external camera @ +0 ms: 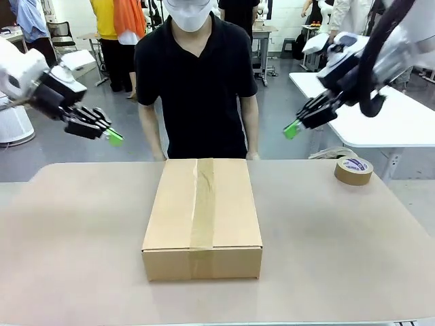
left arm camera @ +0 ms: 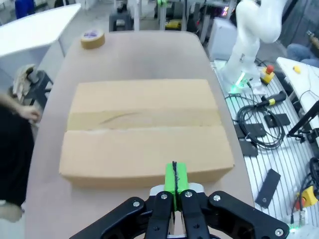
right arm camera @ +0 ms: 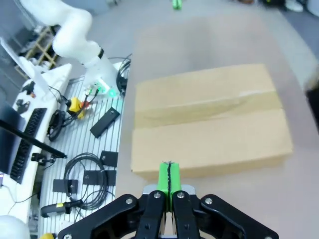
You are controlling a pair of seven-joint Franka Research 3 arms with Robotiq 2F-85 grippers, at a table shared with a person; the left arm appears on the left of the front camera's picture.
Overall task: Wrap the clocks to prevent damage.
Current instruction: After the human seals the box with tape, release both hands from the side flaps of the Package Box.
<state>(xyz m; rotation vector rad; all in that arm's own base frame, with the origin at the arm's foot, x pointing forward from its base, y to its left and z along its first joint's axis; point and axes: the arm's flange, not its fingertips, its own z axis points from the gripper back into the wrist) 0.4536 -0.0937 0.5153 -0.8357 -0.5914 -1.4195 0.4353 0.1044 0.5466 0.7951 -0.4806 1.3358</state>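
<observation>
Cardboard box (external camera: 202, 216), taped shut, sits mid-table below and between both raised arms. Left gripper (external camera: 114, 137) and right gripper (external camera: 291, 129) hover with pads pressed together, holding nothing. Tape roll (external camera: 353, 170) lies under the right one.

Workroom surroundings. A grey floor (external camera: 102, 136) extends behind the tan work table (external camera: 81, 258). To the right stands a white table (external camera: 401, 122); a further grey table (external camera: 262, 30) sits deeper in the room, with a stool (external camera: 289, 46) beside it. A dark chair (external camera: 61, 34) is at far left. Along the near side, a ribbed metal platform (left arm camera: 284, 169) carries black cables (left arm camera: 256, 119) and a red-topped stop button (left arm camera: 269, 72). Lighting is even and diffuse.
</observation>
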